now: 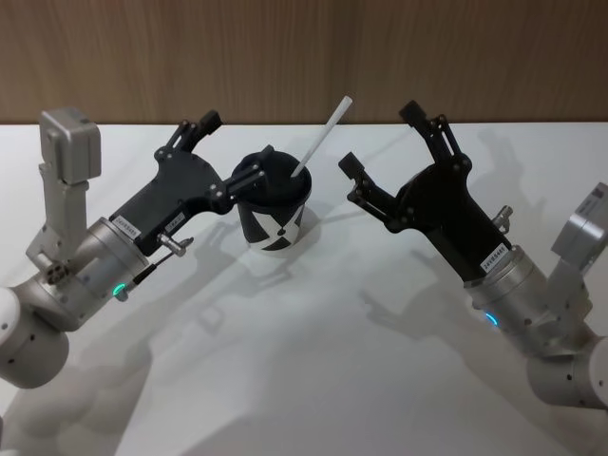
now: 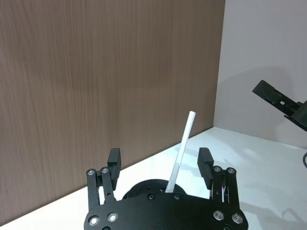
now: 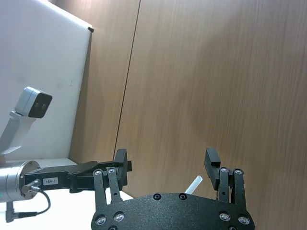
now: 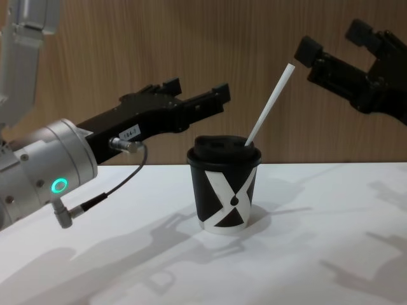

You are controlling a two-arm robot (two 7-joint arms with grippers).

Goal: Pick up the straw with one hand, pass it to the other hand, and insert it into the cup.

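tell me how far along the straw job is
Done: the straw stands tilted in the cup's lid. In hand: nothing; the left gripper sits open over the lid, the right gripper open beside the straw. Left: only pulling both arms back.

White table (image 1: 313,380) in front of a brown wood-grain wall (image 1: 285,57).

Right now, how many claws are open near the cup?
2. The left claw hangs open above the cup, beside the straw that stands in its lid. The right claw is open beside it, clear of the straw.
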